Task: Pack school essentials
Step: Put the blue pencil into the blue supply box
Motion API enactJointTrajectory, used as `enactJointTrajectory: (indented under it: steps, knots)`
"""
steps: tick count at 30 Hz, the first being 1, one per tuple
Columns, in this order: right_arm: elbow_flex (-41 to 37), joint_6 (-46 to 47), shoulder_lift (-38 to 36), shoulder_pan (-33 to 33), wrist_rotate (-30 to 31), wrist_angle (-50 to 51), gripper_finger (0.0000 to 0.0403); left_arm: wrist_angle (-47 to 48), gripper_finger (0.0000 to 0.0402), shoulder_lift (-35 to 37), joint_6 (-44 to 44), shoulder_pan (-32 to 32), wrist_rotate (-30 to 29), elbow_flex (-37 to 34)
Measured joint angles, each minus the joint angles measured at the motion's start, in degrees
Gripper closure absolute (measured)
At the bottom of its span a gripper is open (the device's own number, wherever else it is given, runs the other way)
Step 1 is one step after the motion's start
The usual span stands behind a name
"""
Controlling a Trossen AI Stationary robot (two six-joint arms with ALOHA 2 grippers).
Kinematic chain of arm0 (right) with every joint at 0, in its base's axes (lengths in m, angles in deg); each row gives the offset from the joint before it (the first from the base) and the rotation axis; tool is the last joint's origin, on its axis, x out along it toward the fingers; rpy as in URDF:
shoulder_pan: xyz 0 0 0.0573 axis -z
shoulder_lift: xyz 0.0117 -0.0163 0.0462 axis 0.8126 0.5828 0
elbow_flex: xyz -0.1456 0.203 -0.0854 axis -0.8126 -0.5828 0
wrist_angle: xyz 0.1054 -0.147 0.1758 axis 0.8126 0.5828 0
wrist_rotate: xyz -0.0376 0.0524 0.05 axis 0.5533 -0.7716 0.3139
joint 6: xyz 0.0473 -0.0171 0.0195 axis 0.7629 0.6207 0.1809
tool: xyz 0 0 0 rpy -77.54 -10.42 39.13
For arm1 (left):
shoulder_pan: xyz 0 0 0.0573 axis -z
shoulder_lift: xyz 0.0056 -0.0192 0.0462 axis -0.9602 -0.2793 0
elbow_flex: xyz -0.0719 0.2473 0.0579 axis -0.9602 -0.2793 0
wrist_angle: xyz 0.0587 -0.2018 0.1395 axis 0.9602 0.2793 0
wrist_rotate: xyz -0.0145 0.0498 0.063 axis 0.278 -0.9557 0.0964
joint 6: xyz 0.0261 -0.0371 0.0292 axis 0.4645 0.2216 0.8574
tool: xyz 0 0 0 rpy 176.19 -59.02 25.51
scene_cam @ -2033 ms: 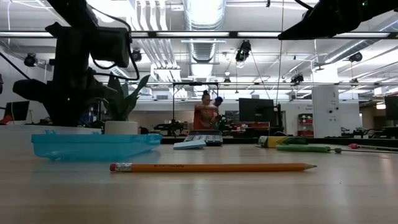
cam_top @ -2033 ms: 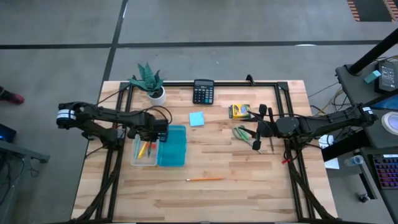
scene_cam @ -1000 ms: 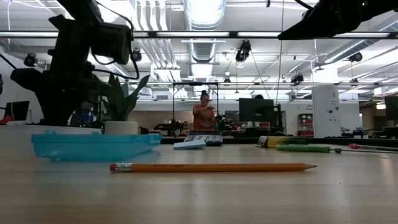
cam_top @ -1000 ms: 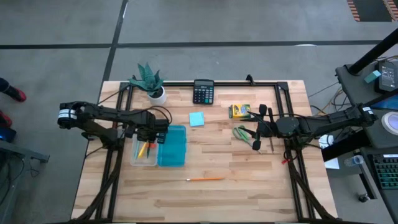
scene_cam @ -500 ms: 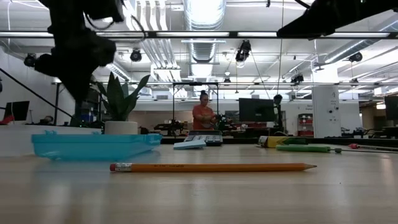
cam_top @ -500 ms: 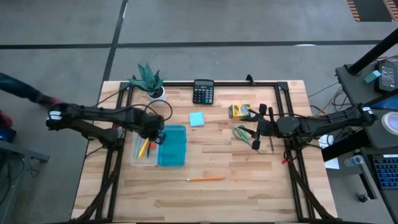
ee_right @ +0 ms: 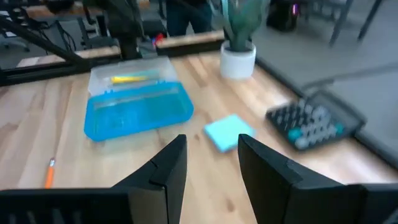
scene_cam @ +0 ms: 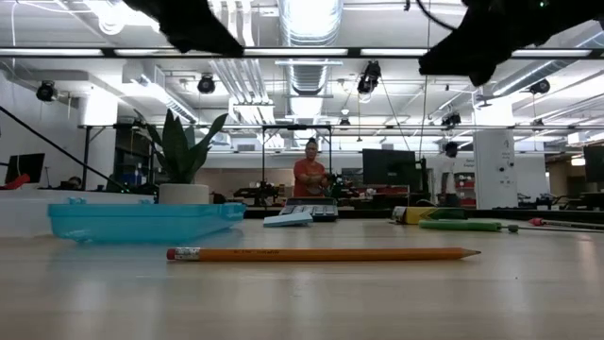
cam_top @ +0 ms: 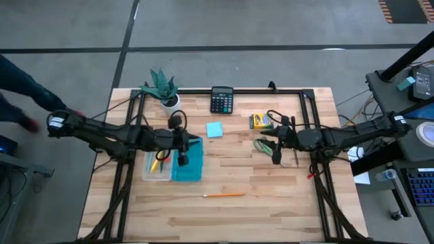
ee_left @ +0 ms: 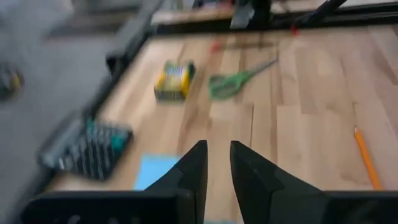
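Shifted toward table centre: left gripper (cam_top: 182, 141), jaws narrowly parted, empty | right gripper (cam_top: 274, 147) parted, empty | pencil (cam_top: 224, 195): light, stiff, rolls; pinch mid-shaft

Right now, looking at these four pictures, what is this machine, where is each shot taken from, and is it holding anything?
It is a robot with two dark arms at a wooden table. One picture looks straight down, one sits level with the tabletop, and one camera rides on each wrist.

The left end effector hangs over the clear box and its teal lid; its fingers stand slightly apart with nothing between them. The right end effector hovers by the green-handled scissors, open and empty.

Also on the table: a pencil, light-blue sticky-note pad, yellow crayon box, calculator and potted plant. Yellow and orange pens lie in the box.
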Motion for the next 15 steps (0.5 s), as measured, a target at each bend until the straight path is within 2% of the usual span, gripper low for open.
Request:
enactJointTrajectory:
  steps: [3, 9, 15]
  knots:
    - [-0.02, 5.83, 2.44, 0.00, -0.03, 1.17, 0.0271, -3.50, 0.0350, -1.04, 5.35, -0.02, 0.00, -0.06]
    - [1.63, 17.34, 7.15, 0.00, -0.46, 3.90, 0.0271, -6.29, 0.0349, -3.69, 9.45, -0.07, 0.00, -0.94]
    - [7.64, 26.25, 11.32, 0.40, -2.63, 14.61, 0.0271, -11.25, 0.0349, -5.51, 9.88, -0.22, -0.05, -4.73]
